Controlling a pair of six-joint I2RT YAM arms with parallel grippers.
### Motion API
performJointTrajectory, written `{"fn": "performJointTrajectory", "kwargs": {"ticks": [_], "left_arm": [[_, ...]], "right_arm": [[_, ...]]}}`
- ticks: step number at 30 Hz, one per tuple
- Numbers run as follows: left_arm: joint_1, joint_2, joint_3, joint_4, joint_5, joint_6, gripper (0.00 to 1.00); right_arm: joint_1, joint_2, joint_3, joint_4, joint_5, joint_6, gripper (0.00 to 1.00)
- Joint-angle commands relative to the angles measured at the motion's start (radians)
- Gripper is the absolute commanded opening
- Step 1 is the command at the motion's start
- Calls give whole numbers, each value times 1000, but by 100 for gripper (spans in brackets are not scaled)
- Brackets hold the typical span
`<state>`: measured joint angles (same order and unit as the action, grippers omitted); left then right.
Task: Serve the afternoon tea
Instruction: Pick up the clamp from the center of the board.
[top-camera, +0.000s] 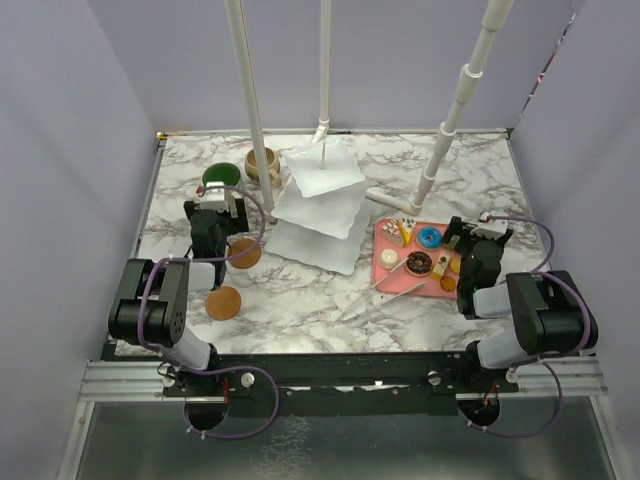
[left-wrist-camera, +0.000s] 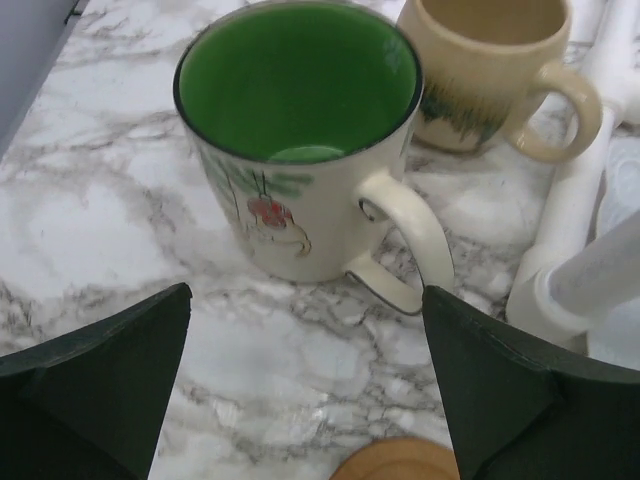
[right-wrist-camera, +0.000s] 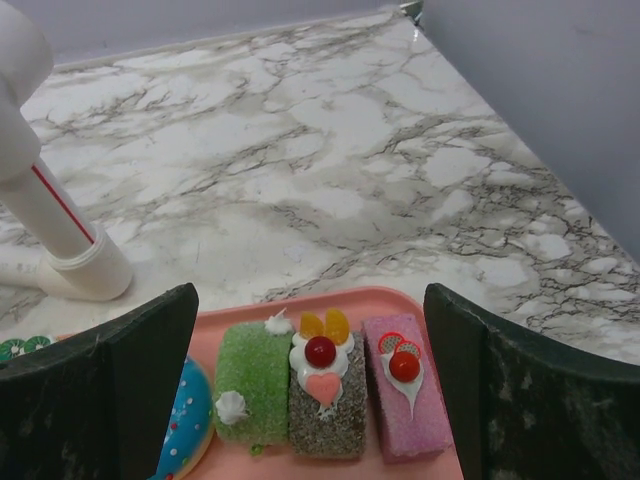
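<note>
Appearing unstarted: pastries are sitting on the pink tray, mugs off coasters, left gripper and right gripper jaws wide, empty.

No readable text, labels or numbers anywhere.

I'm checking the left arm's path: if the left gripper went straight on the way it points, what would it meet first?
Probably the green-lined mug, upright straight ahead between the open fingers of the left gripper; the beige mug stands further back to the right.
</note>
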<state>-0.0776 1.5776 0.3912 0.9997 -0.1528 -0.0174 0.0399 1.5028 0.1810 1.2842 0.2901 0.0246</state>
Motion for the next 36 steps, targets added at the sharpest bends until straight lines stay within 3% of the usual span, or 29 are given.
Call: {"fn": "performJointTrajectory", "kwargs": {"ticks": [1,6,12,18,22,28,36], "left_arm": [[9,-68,183,-435,93,13,99],[9,-161,202,-549,190,-23,99],[10,-243,270,-769,227,-77,99],[10,-346,297,-981,250,67,99],[11,-418,342,-1179,291,138,99],[11,-524,430,-1351,362,111,99],[10,-540,540,-1440,441,51,99]], "right_arm": [[32,-108,72,-193,178,18,100],[32,-297,234,-663,153,96,100],[58,-427,268,-786,59,215,100],[66,-454,406,-1112,51,325,100],[117,-468,478,-1215,80,335,100],[399,-450,554,-1321,215,300,100],[696,-353,649,-1547,312,412,100]]}}
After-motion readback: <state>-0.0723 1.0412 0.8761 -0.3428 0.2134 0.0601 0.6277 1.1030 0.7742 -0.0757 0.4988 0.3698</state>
